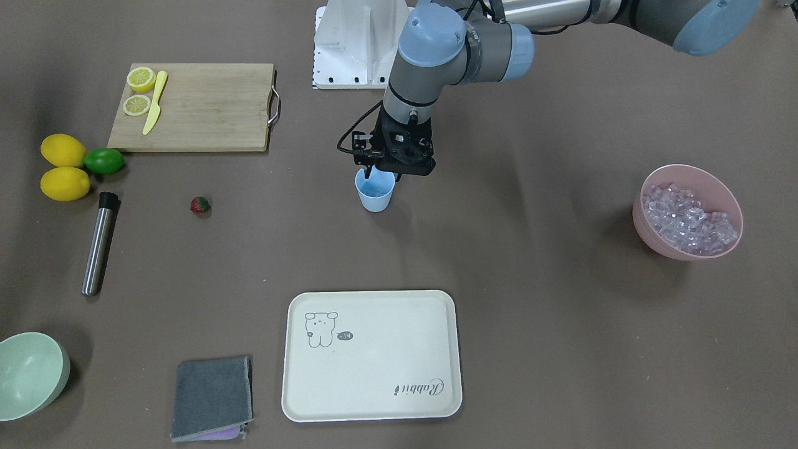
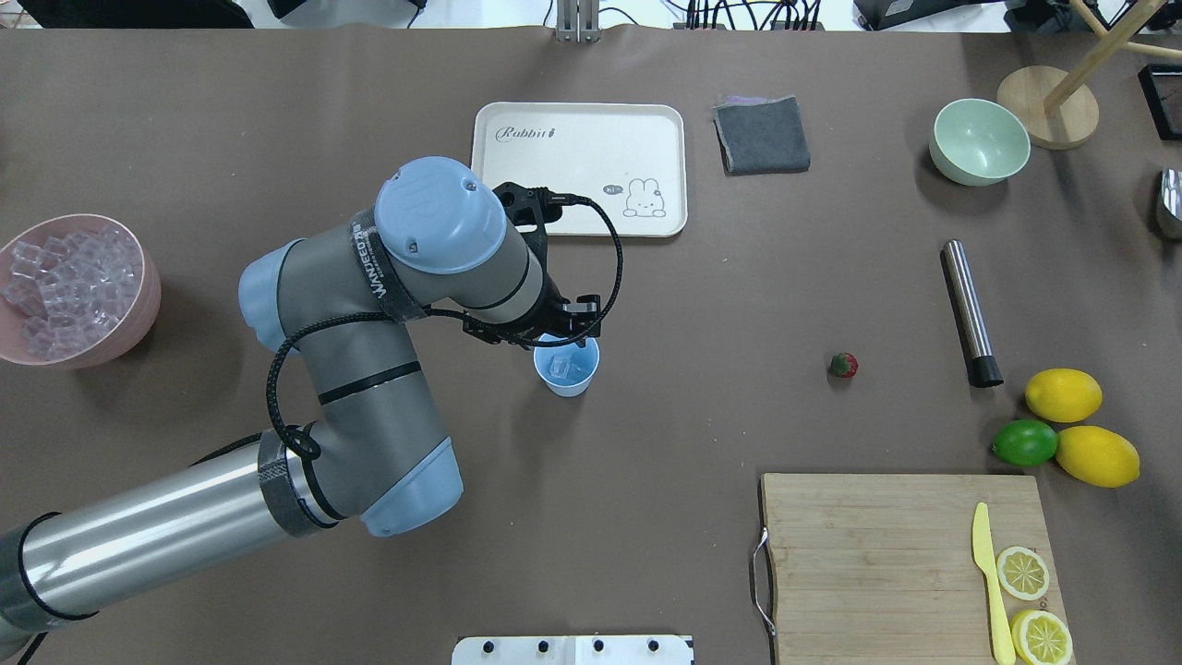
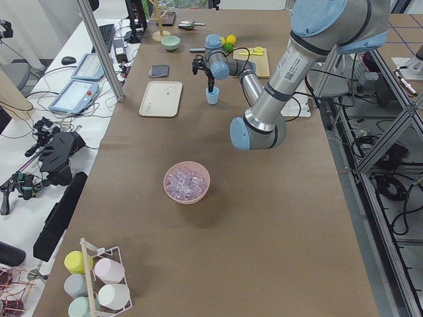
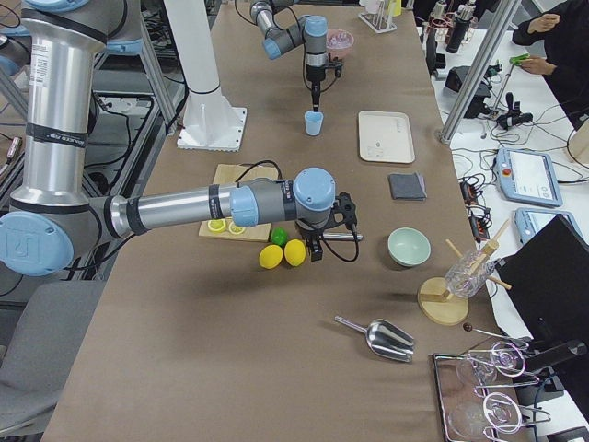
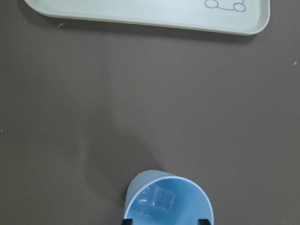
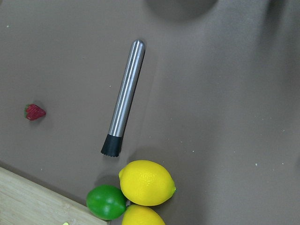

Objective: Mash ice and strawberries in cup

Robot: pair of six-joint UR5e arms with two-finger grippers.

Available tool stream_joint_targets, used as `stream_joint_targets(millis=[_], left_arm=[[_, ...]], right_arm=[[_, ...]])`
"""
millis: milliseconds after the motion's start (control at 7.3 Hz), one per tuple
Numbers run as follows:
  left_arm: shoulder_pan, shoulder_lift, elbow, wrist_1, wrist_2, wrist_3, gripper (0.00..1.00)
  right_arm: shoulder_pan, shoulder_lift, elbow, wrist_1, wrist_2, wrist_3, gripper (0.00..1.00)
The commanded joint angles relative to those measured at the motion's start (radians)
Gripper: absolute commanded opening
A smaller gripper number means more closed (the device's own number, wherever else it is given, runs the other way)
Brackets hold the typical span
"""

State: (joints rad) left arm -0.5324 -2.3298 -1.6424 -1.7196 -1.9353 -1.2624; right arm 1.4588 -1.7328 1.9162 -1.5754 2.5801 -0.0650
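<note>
The light blue cup [image 1: 375,193] stands mid-table, and one clear ice cube [image 5: 164,199] lies inside it. My left gripper [image 1: 381,173] hangs directly over the cup's mouth, open, with a fingertip on either side of the rim in the left wrist view. More ice [image 1: 689,218] fills the pink bowl [image 1: 648,234]. The strawberry [image 1: 199,204] lies alone on the table and also shows in the right wrist view [image 6: 34,112]. My right gripper [image 4: 316,250] hovers above the lemons, seen best in the exterior right view. I cannot tell whether it is open or shut.
A steel muddler [image 1: 100,243] lies near two lemons [image 1: 64,167] and a lime [image 1: 104,161]. A cutting board [image 1: 199,109] holds lemon slices and a yellow knife. A cream tray [image 1: 372,355], a grey cloth [image 1: 212,399] and a pale green bowl [image 1: 28,374] sit along the operators' side.
</note>
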Motion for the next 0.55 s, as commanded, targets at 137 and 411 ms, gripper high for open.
stream_joint_targets(millis=[137, 411], left_arm=[[-0.090, 0.082, -0.081, 0.035, -0.039, 0.017, 0.96], [-0.217, 0.293, -0.227, 0.081, -0.051, 0.325, 0.96]], right_arm=[[0.000, 0.007, 0.000, 0.000, -0.003, 0.001, 1.00], [0.000, 0.009, 0.001, 0.002, -0.003, -0.001, 1.00]])
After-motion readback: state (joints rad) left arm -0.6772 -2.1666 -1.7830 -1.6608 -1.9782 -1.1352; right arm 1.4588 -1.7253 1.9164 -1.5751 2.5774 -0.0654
